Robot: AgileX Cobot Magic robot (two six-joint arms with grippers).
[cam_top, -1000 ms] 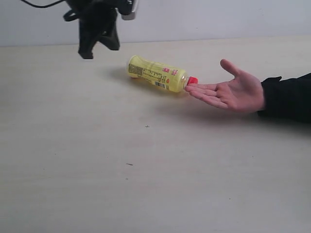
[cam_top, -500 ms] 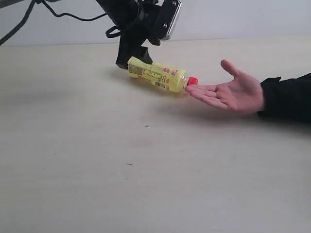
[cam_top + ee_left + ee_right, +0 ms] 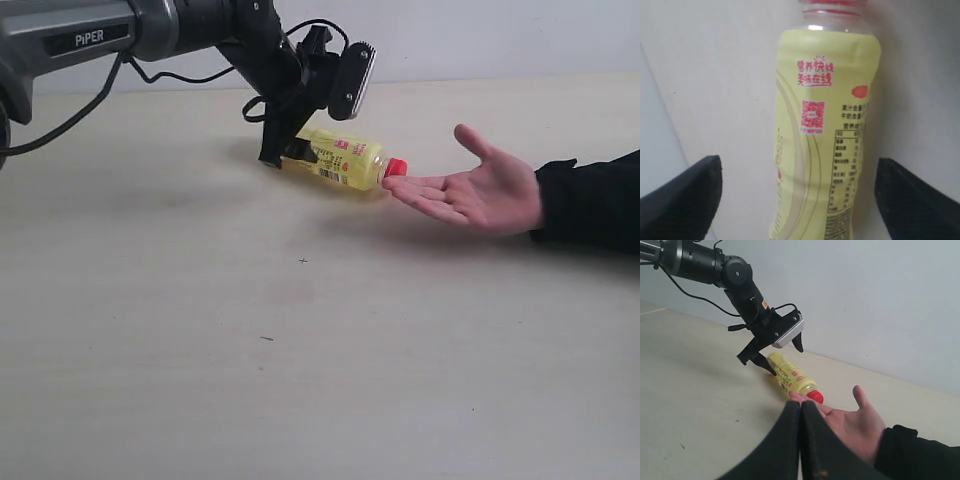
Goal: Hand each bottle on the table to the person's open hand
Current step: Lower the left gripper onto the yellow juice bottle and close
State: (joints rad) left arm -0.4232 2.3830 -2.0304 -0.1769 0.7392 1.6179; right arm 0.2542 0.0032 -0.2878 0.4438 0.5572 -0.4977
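Observation:
One bottle shows, the yellow bottle (image 3: 345, 160) with a red cap. It lies on its side on the pale table (image 3: 300, 340), its cap touching the fingertips of the person's open hand (image 3: 480, 190). My left gripper (image 3: 290, 148) is open and low over the bottle's base end, one finger on each side. In the left wrist view the yellow bottle (image 3: 825, 125) runs between the dark fingers (image 3: 685, 195), with gaps on both sides. My right gripper (image 3: 800, 405) is shut and empty, hanging short of the hand (image 3: 860, 425) and the bottle (image 3: 792, 377). No other bottles are in view.
The person's black sleeve (image 3: 595, 200) rests along the table's right side. The left arm (image 3: 90, 35) reaches in from the upper left, trailing a cable. A pale wall (image 3: 480, 35) stands behind the table's far edge.
My left gripper came down and to the right, from above the table to straddling the bottle's base end. The bottle and the hand have stayed where they were.

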